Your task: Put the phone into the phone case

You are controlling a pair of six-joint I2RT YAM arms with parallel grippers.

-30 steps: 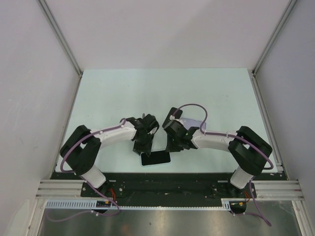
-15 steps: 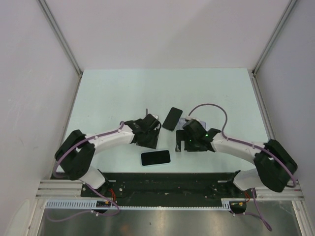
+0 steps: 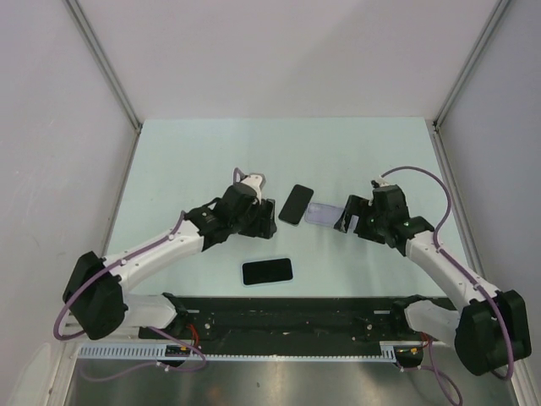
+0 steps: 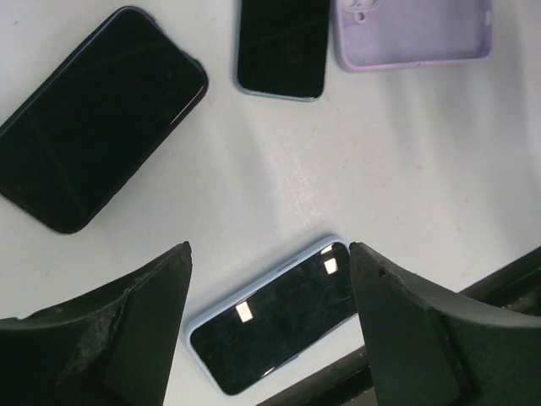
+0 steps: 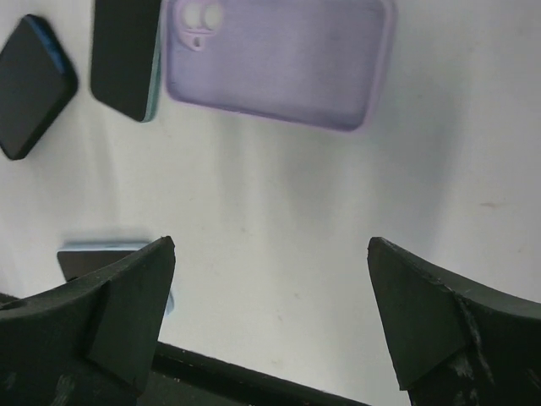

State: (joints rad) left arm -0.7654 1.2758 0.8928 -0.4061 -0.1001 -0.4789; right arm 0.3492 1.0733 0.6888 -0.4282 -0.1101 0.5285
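Lilac case (image 5: 279, 63) empty; dark phone (image 5: 125, 55) just beside it. Both arms' jaws spread.

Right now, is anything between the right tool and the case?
Nothing visible. The right tool is open, with only bare table between it and the case. A black phone lies close along the case's camera-hole end, off to the side and not in the path.
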